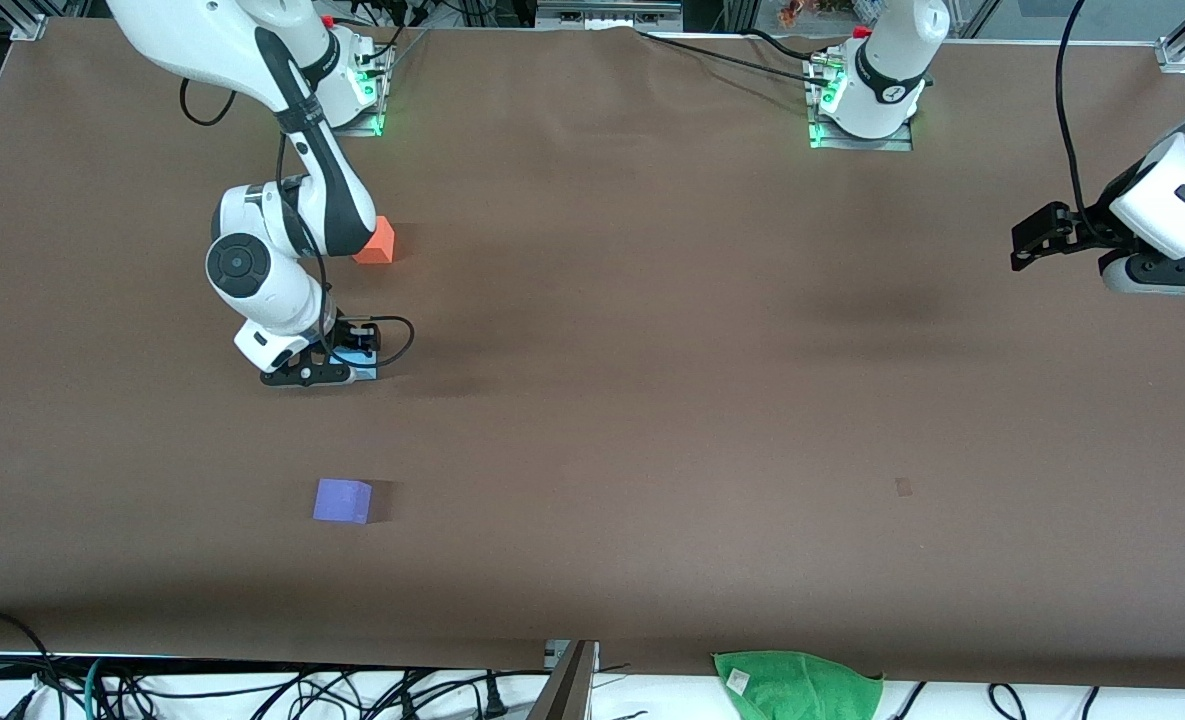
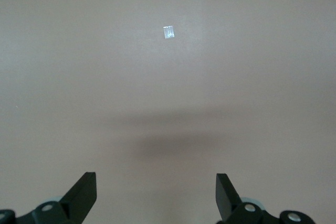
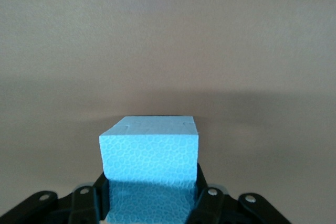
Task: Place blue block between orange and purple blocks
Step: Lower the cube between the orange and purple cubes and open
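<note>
The sky-blue block (image 3: 149, 150) sits between the fingers of my right gripper (image 3: 152, 203), which is shut on it. In the front view that gripper (image 1: 337, 368) and the blue block (image 1: 362, 360) are low over the table, roughly between the orange block (image 1: 377, 242) and the purple block (image 1: 342, 500). The orange block lies nearer the robots' bases and is partly covered by the right arm. The purple one lies nearer the front camera. My left gripper (image 1: 1037, 238) waits open over the left arm's end of the table, with nothing between its fingers (image 2: 84, 192).
A green cloth (image 1: 797, 685) lies past the table's front edge, among cables. A small pale patch (image 2: 168, 32) marks the brown table cover (image 1: 652, 400) under the left gripper.
</note>
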Controlling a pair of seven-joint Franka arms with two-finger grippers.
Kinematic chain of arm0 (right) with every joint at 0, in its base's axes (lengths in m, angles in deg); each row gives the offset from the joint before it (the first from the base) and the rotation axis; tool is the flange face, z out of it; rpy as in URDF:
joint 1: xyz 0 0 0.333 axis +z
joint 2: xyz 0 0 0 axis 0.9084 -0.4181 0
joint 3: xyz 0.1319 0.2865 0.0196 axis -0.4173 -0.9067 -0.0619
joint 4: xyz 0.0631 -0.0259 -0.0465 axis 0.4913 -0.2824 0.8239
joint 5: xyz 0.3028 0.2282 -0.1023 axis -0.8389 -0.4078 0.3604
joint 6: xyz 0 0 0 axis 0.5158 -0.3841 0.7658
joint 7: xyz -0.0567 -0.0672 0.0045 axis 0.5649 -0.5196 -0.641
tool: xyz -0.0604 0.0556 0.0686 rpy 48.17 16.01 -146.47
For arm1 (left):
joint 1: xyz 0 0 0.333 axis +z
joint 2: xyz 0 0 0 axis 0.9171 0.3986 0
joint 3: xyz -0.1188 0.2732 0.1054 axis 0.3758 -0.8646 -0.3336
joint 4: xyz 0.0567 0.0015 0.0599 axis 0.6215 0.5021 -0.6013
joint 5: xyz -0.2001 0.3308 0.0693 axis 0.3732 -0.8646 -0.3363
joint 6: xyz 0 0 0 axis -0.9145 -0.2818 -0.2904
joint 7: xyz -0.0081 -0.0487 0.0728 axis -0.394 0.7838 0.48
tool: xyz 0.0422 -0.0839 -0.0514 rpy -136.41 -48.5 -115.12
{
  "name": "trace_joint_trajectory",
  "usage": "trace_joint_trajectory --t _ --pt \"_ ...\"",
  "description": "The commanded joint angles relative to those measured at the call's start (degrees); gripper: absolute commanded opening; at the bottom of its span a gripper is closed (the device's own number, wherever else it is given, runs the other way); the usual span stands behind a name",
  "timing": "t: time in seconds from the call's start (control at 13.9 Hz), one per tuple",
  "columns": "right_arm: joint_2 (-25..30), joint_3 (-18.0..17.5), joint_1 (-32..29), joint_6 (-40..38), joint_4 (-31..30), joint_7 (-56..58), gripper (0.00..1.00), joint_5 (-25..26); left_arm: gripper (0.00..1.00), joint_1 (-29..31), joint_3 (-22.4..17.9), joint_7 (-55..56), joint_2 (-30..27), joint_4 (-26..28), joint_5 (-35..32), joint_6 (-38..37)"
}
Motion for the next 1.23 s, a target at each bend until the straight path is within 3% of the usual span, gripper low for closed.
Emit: trace_joint_trajectory --t 0.0,0.22,0.29,0.36,0.43,0.72,1.15 --pt "2.22 0.23 0.31 1.29 -2.80 1.53 0.44 -2.28 1.00 -0.04 -0.24 0.32 -0.72 0.28 1.26 -0.54" --pt "1.87 0.23 0.40 3.82 -4.47 1.53 0.44 -2.29 1.00 -0.04 -0.24 0.15 -0.72 0.19 1.26 -0.72" --pt "1.70 0.23 0.40 4.10 -4.56 1.53 0.50 -2.29 1.00 -0.04 -0.24 0.23 -0.72 0.27 1.26 -0.81" --pt "1.69 0.23 0.40 4.10 -4.39 1.44 0.83 -2.29 1.00 -0.04 -0.24 0.23 -0.72 0.19 1.26 -0.81" --pt "1.78 0.23 0.31 3.92 -3.95 1.53 1.00 -2.29 1.00 -0.04 -0.24 0.23 -0.72 0.27 1.26 -0.81" --pt "4.41 0.49 0.40 -1.15 -0.36 1.96 1.00 -2.29 1.00 -0.04 -0.24 0.23 -0.72 0.19 1.26 -0.81" --pt "5.12 6.20 0.40 -24.78 17.47 12.60 1.00 -1.41 1.00 -0.04 -0.24 0.23 -0.72 0.19 1.26 -0.89"
